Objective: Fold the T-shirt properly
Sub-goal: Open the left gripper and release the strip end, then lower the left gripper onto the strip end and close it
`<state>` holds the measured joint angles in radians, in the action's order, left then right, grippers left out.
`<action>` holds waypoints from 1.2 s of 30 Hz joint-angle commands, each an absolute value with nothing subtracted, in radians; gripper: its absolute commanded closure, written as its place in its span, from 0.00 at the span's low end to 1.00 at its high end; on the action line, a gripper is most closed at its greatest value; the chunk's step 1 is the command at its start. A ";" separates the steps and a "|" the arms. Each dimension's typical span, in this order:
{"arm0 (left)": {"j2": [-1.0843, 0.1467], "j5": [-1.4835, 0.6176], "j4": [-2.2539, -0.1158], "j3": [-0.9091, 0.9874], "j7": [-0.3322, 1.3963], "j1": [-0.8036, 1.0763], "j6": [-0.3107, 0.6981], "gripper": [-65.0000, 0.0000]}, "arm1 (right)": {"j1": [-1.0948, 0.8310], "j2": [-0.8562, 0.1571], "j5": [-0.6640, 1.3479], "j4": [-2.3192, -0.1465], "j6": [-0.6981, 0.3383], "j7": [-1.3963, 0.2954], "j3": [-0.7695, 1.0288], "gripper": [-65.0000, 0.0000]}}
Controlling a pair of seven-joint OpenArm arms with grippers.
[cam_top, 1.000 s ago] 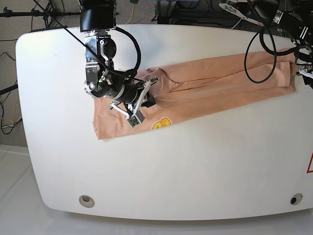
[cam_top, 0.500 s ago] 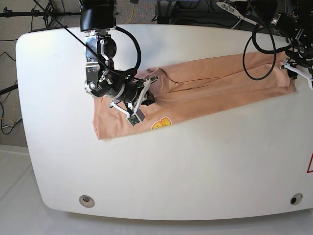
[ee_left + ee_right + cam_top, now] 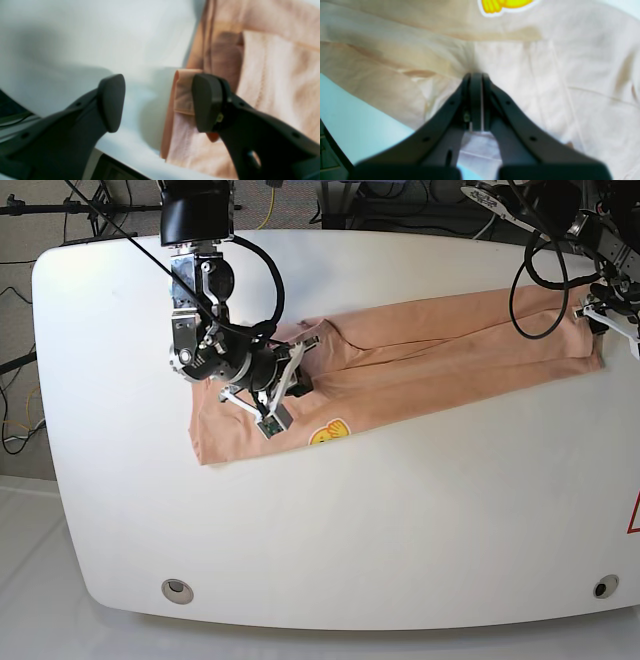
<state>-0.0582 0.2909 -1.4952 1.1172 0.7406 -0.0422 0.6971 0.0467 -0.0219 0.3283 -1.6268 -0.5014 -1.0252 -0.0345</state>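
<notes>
Stretching across the upper half of the white worktop [image 3: 330, 520], the T-shirt [image 3: 440, 345] lies folded lengthwise into a long salmon band, running from the left-centre of the base view up toward the right edge, its yellow smiley print [image 3: 331, 432] showing near the lower left end. The right pincer [image 3: 476, 82], seen at left-centre of the base view, presses its jaws together against the cloth just above the print; whether any fabric is pinched between them cannot be told from the wrist view. At the far right edge, the left pincer [image 3: 157, 102] hangs with its jaws wide apart, one finger over bare worktop and the other over the hemmed end of the band, so the cloth's edge sits in the gap.

The step in hand appears to be taking hold of the far end so it can be carried over toward the printed end. Done well, the open pincer would come down low enough to catch every layer of the hem, not just the top one, and close squarely on the edge. The other pincer would best keep its end pinned flat, so the band does not drag or skew.
</notes>
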 commanded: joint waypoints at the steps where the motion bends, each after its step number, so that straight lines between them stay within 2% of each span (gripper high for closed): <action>1: -0.071 0.288 -1.511 1.115 0.733 -0.050 0.698 0.38 | 0.065 -0.019 0.344 -1.643 -0.509 -1.006 -0.035 1.00; 13: -0.071 0.286 -1.580 1.113 0.734 -0.050 0.698 0.38 | 0.067 -0.021 0.344 -1.641 -0.509 -1.006 -0.035 1.00; 24: -0.048 0.219 -1.647 1.106 0.734 -0.050 0.698 0.38 | 0.091 -0.021 0.344 -1.540 -0.510 -1.006 -0.035 1.00; 36: -0.053 0.213 -1.552 1.070 0.734 -0.053 0.698 0.38 | 0.093 -0.019 0.344 -1.534 -0.510 -1.004 -0.036 1.00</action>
<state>-0.0368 0.2234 -1.5589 1.0782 0.7448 -0.0414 0.6994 0.0719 -0.0216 0.3286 -1.5166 -0.5014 -1.0222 -0.0345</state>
